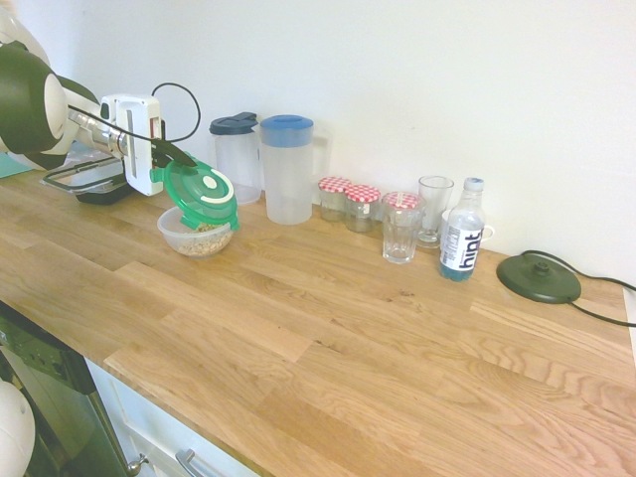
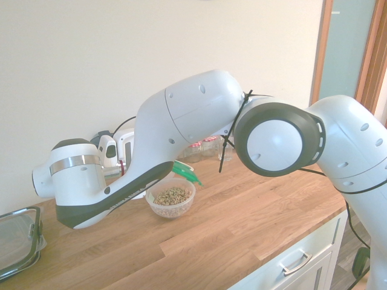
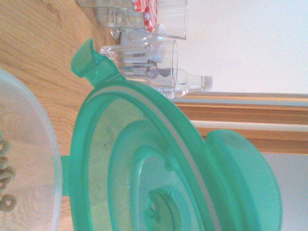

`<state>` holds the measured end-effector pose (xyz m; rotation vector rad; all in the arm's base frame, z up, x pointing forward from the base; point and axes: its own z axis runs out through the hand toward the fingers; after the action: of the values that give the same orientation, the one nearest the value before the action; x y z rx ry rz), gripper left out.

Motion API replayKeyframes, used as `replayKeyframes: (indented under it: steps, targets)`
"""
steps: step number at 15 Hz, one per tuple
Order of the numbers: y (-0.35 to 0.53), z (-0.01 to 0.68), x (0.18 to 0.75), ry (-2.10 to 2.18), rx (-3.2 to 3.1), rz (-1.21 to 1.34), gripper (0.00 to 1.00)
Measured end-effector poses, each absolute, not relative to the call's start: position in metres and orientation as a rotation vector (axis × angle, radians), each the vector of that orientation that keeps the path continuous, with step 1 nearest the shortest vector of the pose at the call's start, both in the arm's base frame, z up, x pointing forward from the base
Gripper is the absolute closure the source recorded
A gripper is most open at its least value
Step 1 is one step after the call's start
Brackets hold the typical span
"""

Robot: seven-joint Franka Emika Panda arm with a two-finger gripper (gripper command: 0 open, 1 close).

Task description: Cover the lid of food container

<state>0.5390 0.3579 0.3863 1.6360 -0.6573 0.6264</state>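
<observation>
The round green lid (image 1: 202,194) hangs tilted, nearly on edge, just above the food container (image 1: 196,235), a small clear bowl of beige bits on the wooden counter. My gripper (image 1: 169,159) comes in from the left and is shut on the lid's upper left rim. The lid's low edge is close over the bowl's far rim. In the second exterior view my arm hides most of the lid (image 2: 187,174), while the bowl (image 2: 172,199) shows below it. The wrist view is filled by the lid (image 3: 144,159), with the bowl's rim (image 3: 33,159) beside it.
Behind the bowl stand two clear pitchers (image 1: 286,169) with blue lids. To their right come red-checked jars (image 1: 360,206), two glasses (image 1: 400,227), a water bottle (image 1: 461,232) and a black round base (image 1: 538,277). A rectangular black-rimmed container (image 1: 89,179) lies behind my gripper.
</observation>
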Motion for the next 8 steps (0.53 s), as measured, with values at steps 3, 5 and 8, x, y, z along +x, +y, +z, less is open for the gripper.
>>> replayKeyframes:
  steps: [3,5,8]
  targets:
    - [0.3602,0.3814,0.5378,-0.652,1.630,0.621,1.00]
    - [0.3613,0.3809,0.5362,-0.651,1.627,0.618,1.00]
    - [0.3649,0.3800,0.5333,-0.645,1.630,0.619,0.00]
